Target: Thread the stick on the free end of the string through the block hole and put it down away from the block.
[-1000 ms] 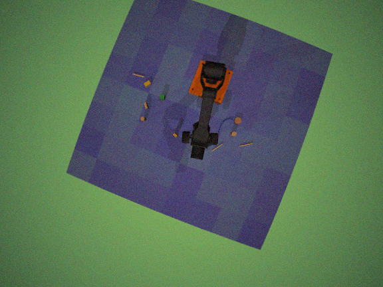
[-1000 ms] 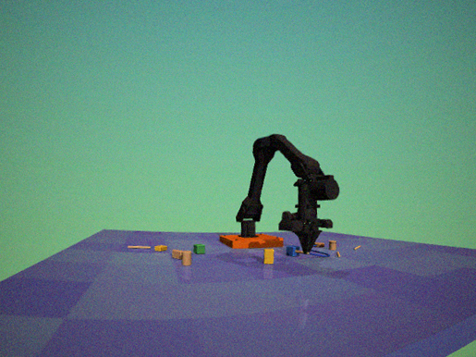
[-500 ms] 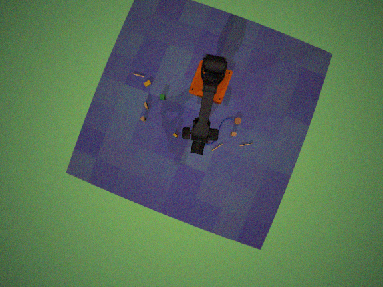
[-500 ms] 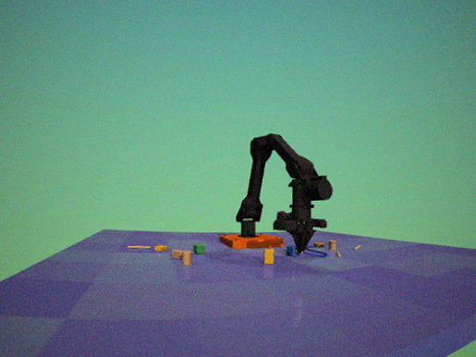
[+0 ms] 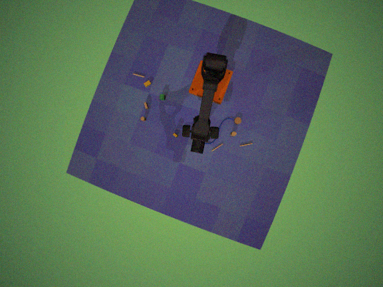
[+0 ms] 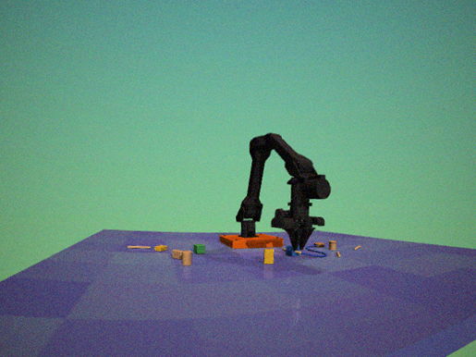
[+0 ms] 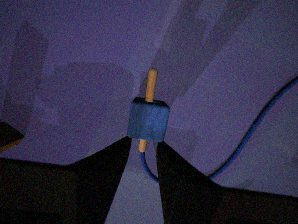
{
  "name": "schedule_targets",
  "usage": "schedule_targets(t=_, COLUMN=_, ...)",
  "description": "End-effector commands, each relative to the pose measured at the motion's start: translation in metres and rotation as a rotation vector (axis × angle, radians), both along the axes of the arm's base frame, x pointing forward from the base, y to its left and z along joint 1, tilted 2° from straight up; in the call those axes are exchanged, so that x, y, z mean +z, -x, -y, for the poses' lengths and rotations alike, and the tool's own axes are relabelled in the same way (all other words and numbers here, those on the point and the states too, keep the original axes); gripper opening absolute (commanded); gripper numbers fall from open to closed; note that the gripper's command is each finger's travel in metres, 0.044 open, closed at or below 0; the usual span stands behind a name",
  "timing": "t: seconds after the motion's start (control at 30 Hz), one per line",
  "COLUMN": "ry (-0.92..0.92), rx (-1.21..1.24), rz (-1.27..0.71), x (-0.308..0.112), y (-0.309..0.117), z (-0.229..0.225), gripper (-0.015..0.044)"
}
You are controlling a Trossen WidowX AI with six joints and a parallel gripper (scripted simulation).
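The blue block (image 7: 148,121) (image 6: 290,251) stands on the table; the arm hides it in the top view. The wooden stick (image 7: 152,85) runs through its hole: a long piece sticks out of the far side, and a short tail end shows on the near side. The blue string (image 7: 250,134) (image 5: 228,118) (image 6: 322,255) runs from that tail in a curve to the round button (image 5: 238,120) (image 6: 319,245). My gripper (image 7: 144,142) (image 6: 300,249) is partly open, low at the block's near side. Its fingertips stand either side of the stick's tail, with gaps between.
A yellow block (image 5: 175,135) (image 6: 269,256) stands right of the gripper. Left of it are two loose sticks (image 5: 217,147) (image 5: 246,144) and a small wooden cylinder (image 5: 233,133) (image 6: 332,245). A green block (image 5: 162,97) (image 6: 200,249) and several small objects lie farther right.
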State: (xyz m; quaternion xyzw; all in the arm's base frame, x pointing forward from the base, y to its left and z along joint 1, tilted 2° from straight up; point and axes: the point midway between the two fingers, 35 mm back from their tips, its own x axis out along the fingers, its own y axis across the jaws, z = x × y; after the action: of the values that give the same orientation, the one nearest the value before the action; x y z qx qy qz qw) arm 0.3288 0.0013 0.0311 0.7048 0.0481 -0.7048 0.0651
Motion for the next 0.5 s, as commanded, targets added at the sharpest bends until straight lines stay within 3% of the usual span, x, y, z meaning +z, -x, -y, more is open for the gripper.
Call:
schedule_targets(t=0.0, ry=0.0, rx=0.0, rz=0.028, x=0.048, y=-0.005, z=-0.001, gripper=0.0122)
schedule_targets(t=0.07, ry=-0.001, rx=0.0, rz=0.027, x=0.069, y=-0.003, z=-0.002, gripper=0.0122)
schedule_targets(t=0.27, ry=0.0, rx=0.02, rz=0.047, x=0.071, y=-0.006, z=-0.001, gripper=0.0122)
schedule_targets(t=0.47, ry=0.011, rx=0.53, rz=0.028, x=0.07, y=0.003, z=0.001, gripper=0.0122)
